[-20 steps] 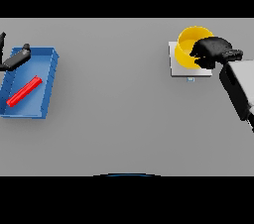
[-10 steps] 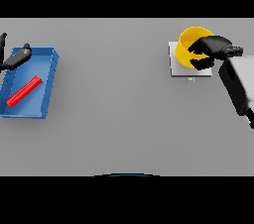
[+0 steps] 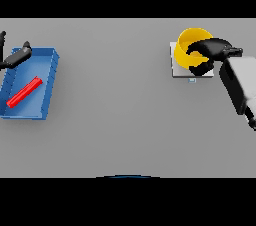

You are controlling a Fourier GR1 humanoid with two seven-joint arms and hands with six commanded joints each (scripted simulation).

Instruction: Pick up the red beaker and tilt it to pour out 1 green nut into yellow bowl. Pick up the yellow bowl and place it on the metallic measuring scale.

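The yellow bowl (image 3: 191,49) is being let go at its near rim by the right hand (image 3: 206,56), fingers opened round the wall; it appears tilted and sits over the metallic measuring scale (image 3: 176,67), whose pale plate shows just below and left of that hand, so the placing step is judged nearly done. The left hand (image 3: 15,57) hovers at the far corner of a blue tray (image 3: 46,86), fingers relaxed, holding nothing; a red beaker (image 3: 24,91) lies in the tray just below it. The grey table (image 3: 115,110) is plain.

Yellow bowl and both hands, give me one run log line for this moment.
yellow bowl: tilted over scale | right hand: letting go of bowl | left hand: over blue tray corner | red beaker: lying in tray
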